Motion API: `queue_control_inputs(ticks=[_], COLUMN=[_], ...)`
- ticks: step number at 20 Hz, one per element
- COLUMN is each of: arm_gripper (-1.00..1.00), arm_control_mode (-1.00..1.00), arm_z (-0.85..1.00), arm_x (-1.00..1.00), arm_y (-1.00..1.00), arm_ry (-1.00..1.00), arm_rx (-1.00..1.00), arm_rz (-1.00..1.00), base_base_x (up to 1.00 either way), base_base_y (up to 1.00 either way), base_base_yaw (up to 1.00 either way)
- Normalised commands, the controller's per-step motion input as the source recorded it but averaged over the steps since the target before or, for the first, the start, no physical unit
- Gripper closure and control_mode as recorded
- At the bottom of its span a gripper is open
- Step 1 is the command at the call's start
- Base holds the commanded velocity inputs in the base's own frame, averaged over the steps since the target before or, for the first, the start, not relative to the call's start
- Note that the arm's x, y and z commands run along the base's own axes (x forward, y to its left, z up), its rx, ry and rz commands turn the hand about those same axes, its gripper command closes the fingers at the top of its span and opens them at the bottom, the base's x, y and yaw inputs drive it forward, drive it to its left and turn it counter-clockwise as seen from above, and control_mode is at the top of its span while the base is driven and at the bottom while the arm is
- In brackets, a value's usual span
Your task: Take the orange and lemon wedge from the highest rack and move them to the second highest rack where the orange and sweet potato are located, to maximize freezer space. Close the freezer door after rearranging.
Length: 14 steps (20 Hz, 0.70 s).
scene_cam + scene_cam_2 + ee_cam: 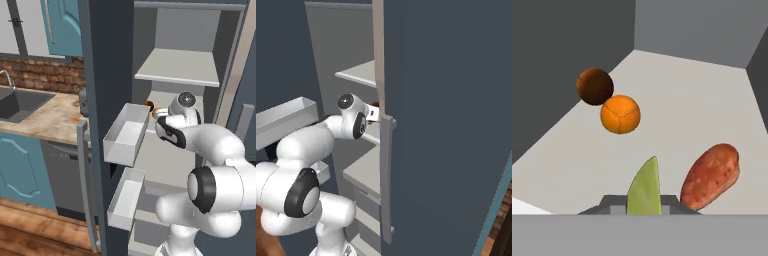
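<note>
I am holding the lemon wedge (645,187) tight in my gripper (643,206) over the second highest rack (677,100), the sweet potato (711,175) at three o'clock, an orange and a dark brown ball at eleven, so probably only dropping it and shutting the freezer door (107,75) are left.

Red brick backsplash (42,75) above speckled tan counter (47,117). Dark sink (20,102) with faucet (6,77). Teal cupboards (22,170) below, teal upper cabinet (62,27). Dark dishwasher (65,175). Wooden floor (35,230).
</note>
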Motion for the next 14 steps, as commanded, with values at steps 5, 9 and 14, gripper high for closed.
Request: queue_control_inputs(ticks=[5,9,14], arm_gripper=[1.00,1.00,1.00], arm_control_mode=[-1.00,-1.00,-1.00], arm_z=[-0.14,-0.20,-0.21], arm_x=[0.31,0.20,0.19], arm_y=[-0.12,-0.17,-0.19], arm_ry=[0.00,0.00,0.00], arm_rx=[0.00,0.00,0.00], arm_rz=[-0.01,-0.06,-0.10], base_base_x=[0.00,0.00,0.00], base_base_y=[0.00,0.00,0.00], base_base_yaw=[0.00,0.00,0.00])
